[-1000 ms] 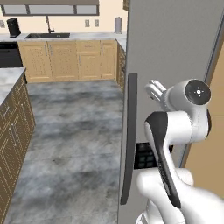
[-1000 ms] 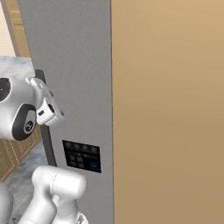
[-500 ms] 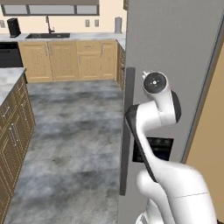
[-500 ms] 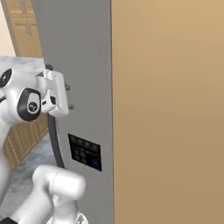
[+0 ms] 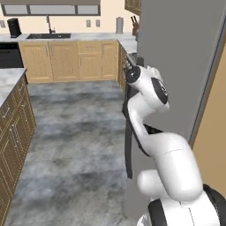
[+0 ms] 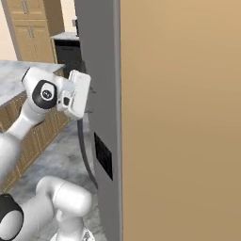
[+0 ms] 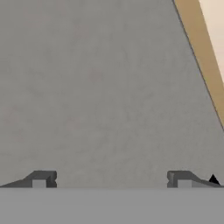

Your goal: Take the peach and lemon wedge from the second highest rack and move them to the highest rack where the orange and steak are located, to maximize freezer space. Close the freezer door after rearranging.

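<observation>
The freezer door bears no readable writing; the gripper, fingers spread apart, faces its grey panel.

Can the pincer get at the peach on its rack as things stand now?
Probably not. The freezer door looks partly open, but its grey panel stands between the pincer and anything inside. The pincer faces the door panel with its fingers apart, beside the handle, which it would likely need to pull first.
</observation>
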Robot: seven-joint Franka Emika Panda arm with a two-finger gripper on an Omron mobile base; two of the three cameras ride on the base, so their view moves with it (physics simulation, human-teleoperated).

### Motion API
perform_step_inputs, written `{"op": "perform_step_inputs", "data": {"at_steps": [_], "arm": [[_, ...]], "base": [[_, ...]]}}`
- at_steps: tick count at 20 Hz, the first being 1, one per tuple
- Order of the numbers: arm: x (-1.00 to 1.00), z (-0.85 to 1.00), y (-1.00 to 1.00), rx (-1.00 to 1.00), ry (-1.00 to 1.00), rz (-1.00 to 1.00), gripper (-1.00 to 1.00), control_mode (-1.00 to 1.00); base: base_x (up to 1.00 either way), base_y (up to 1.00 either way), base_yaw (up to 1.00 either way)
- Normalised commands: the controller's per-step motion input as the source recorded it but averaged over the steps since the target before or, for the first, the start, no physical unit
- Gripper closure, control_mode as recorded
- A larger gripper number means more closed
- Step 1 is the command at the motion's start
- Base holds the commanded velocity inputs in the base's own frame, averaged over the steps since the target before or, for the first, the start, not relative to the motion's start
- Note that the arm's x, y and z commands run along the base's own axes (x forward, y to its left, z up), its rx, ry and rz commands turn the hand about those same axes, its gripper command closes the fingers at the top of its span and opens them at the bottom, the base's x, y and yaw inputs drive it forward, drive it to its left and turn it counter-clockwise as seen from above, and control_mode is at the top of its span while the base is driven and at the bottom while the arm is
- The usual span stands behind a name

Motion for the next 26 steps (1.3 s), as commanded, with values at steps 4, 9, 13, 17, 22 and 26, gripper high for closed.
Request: {"op": "perform_step_inputs", "data": {"at_steps": [4, 9, 13, 17, 22, 26], "arm": [[0.21, 0.00, -0.72, 0.00, 0.00, -0.49, -1.00, -1.00], [0.08, -0.01, -0.70, 0.00, 0.00, -0.51, -1.00, -1.00], [0.06, -0.03, -0.74, 0.00, 0.00, -0.52, -1.00, -1.00], [0.00, -0.10, -0.74, 0.00, 0.00, -0.51, -1.00, -1.00], [-0.12, -0.19, -0.64, 0.00, -0.14, -0.36, -1.00, -1.00], [-0.60, -0.38, -0.30, -0.04, -0.45, -0.06, -1.00, -1.00]], "base": [[0.00, 0.00, 0.00], [0.00, 0.00, 0.00], [0.00, 0.00, 0.00], [0.00, 0.00, 0.00], [0.00, 0.00, 0.00], [0.00, 0.00, 0.00]]}}
